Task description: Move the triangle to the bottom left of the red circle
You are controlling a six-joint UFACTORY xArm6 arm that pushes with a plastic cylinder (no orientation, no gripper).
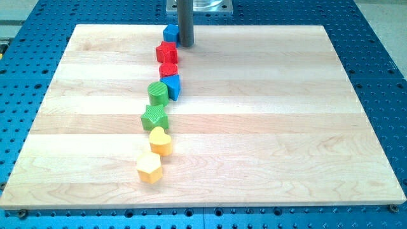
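Eight small coloured blocks in a wavy line on pale wooden bench (254, 127), my tip (185, 44), no pincer fitted, just right of blue cube (170, 33), red star (167, 53) and red circle (168, 69) below-left of tip, blue triangle (173, 85) touching circle's underside, green cylinder (158, 93), green star (154, 117), yellow heart (161, 141), yellow hexagon (149, 167) lower still.

Straight dark grey rod (185, 25), smooth cylinder; silver metal mounting plate (200, 6) above it.

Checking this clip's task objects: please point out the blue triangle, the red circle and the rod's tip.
blue triangle (173, 86), camera view, on its top face.
red circle (168, 69), camera view, on its top face.
my tip (185, 44), camera view, at the rod's lower end, right of the blue block (170, 32).
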